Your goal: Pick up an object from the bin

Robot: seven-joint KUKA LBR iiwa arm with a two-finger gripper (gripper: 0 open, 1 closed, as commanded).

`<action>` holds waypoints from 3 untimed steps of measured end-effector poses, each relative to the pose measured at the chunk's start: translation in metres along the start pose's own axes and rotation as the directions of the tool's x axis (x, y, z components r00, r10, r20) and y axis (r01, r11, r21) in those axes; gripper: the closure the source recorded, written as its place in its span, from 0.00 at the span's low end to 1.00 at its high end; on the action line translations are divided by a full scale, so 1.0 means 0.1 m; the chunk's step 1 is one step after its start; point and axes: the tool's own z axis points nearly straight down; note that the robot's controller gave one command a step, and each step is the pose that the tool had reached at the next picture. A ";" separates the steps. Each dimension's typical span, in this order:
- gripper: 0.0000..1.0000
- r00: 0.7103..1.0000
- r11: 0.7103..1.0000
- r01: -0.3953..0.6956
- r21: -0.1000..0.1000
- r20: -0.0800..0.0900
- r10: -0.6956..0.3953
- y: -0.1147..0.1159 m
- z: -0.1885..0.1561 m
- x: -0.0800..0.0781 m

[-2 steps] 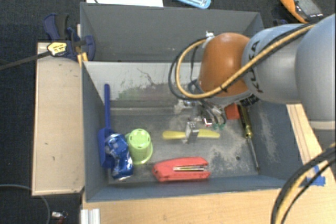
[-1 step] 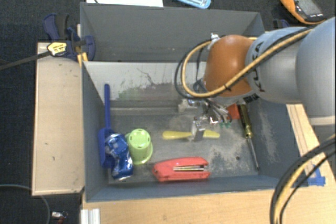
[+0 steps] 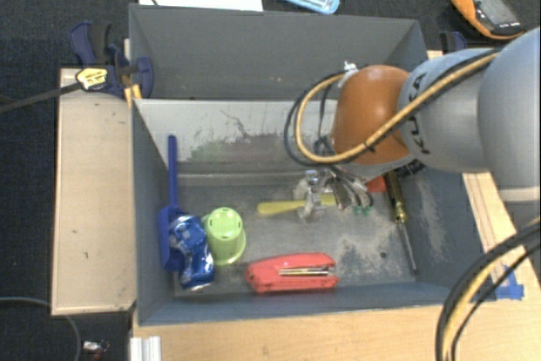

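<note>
Above the red stapler (image 3: 292, 274), the gripper (image 3: 317, 200) sits at the right end of a yellow stick (image 3: 279, 208); its state cannot be told; left of the stapler, a green cup (image 3: 224, 234).

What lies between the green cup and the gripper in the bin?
In the camera view, a pale yellow stick lies between the green cup and the gripper.

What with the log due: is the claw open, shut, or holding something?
Claw: cannot be told; it is down at the right end of a yellow stick, mid-bin.
</note>
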 end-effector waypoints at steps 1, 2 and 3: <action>1.00 1.000 1.000 0.000 0.000 0.000 0.000 0.00 0.00 0.00; 1.00 1.000 1.000 0.000 0.000 -0.004 0.000 0.00 -0.33 0.01; 1.00 1.000 1.000 0.001 0.000 0.003 -0.001 0.00 -0.59 -0.01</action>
